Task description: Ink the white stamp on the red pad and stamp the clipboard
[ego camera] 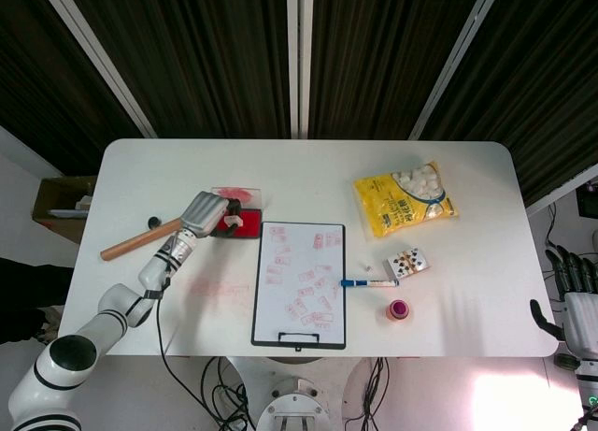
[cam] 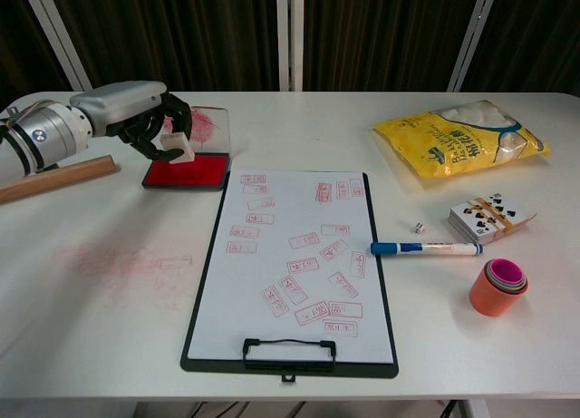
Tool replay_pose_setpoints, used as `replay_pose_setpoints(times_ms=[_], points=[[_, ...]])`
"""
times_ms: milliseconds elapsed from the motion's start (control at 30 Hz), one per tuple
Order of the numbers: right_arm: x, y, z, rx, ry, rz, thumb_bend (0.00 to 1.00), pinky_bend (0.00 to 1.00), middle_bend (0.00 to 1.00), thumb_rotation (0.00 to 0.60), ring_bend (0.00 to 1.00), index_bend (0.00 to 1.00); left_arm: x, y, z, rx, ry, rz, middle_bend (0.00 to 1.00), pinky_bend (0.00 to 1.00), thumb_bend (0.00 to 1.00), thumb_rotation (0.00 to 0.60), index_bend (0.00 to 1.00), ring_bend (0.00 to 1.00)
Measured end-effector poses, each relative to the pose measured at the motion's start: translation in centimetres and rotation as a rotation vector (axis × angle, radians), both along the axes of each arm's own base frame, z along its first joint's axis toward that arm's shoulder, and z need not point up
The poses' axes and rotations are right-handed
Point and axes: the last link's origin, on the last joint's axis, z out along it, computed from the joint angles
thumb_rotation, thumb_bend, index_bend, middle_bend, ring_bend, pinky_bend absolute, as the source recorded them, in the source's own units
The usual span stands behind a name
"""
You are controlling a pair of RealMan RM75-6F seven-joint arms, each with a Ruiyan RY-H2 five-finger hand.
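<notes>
My left hand (cam: 136,119) (ego camera: 207,211) grips the white stamp (cam: 175,147) and holds it over the left part of the red ink pad (cam: 195,172) (ego camera: 241,225). The clipboard (cam: 294,268) (ego camera: 301,283) lies in front of the pad, its white sheet covered with several red stamp marks. My right hand (ego camera: 572,283) hangs off the table's right edge, fingers apart, holding nothing; it does not show in the chest view.
The pad's clear lid (cam: 201,125) with red smears lies behind the pad. A wooden rolling pin (cam: 54,179) is at the left. A blue marker (cam: 426,248), die (cam: 417,227), card deck (cam: 491,215), stacked cups (cam: 498,286) and yellow snack bag (cam: 462,139) sit to the right. Red smudges (cam: 127,264) mark the table.
</notes>
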Motion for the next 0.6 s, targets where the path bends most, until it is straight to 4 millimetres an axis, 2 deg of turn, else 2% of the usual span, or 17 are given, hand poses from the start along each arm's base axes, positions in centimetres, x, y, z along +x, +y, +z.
replay_pose_setpoints(times_ms=[600], points=[[-0.2,0.0,-0.3,0.015,-0.001,-0.008,0.3,0.0,0.0,0.6,0.0,0.0,0.0,0.2,-1.2,0.018,0.057,0.012,0.69,0.73,0.48,0.6,0.7,0.73]])
